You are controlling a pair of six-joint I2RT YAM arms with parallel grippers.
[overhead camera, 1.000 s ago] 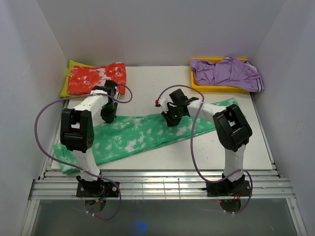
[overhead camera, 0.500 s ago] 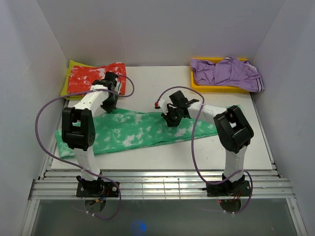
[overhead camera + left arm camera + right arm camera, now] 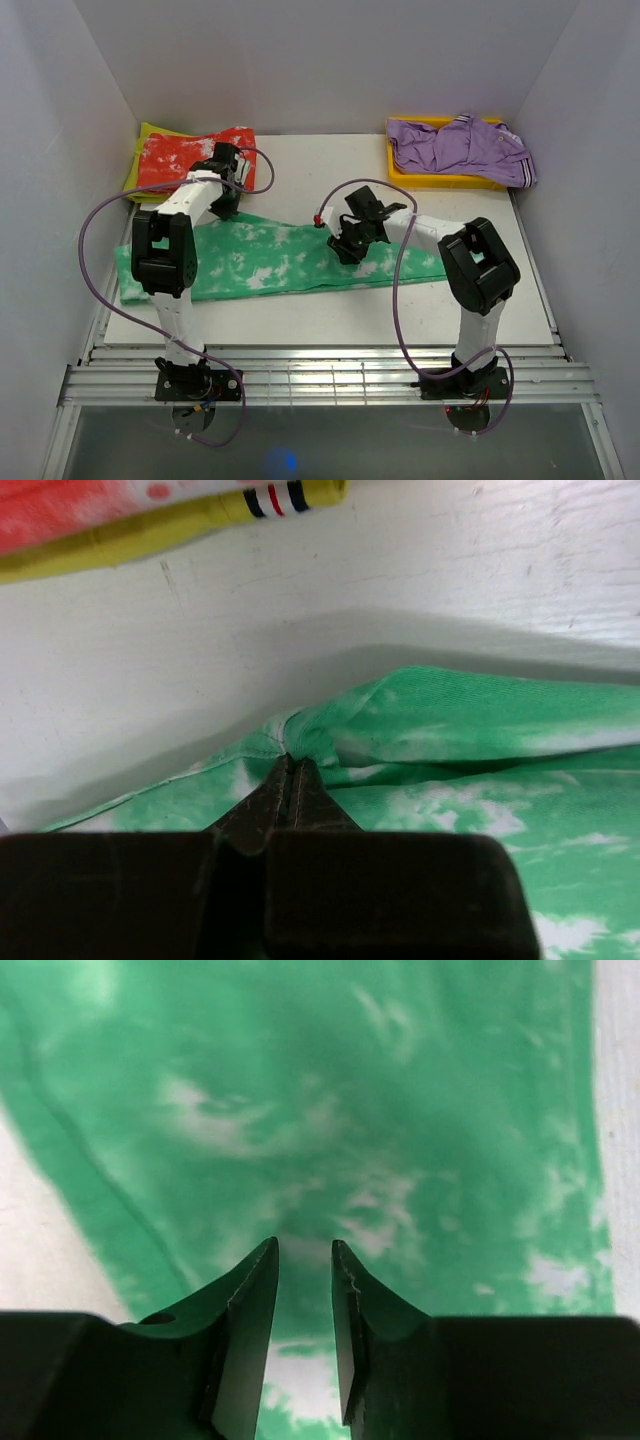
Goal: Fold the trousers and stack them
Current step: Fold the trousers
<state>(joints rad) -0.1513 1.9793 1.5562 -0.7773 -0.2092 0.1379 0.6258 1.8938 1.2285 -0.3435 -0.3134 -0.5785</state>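
The green tie-dye trousers (image 3: 270, 262) lie stretched left to right across the white table. My left gripper (image 3: 228, 205) is shut on their far edge, just in front of the red-and-white garment; in the left wrist view its tips (image 3: 292, 765) pinch a bunched seam of the green cloth (image 3: 480, 730). My right gripper (image 3: 345, 248) is down on the right half of the trousers. In the right wrist view its jaws (image 3: 305, 1250) stand narrowly apart with the green cloth (image 3: 300, 1090) lying flat beneath them. The trousers' right end is partly hidden behind the right arm.
A folded red-and-white garment (image 3: 195, 155) lies on a yellow garment (image 3: 145, 140) at the back left, close to the left gripper. A purple garment (image 3: 460, 145) fills a yellow tray (image 3: 400, 172) at the back right. White walls enclose the table.
The left gripper has pulled the trousers' left part toward the back. The cloth has swung from a diagonal to nearly level across the table. The right gripper has barely shifted.
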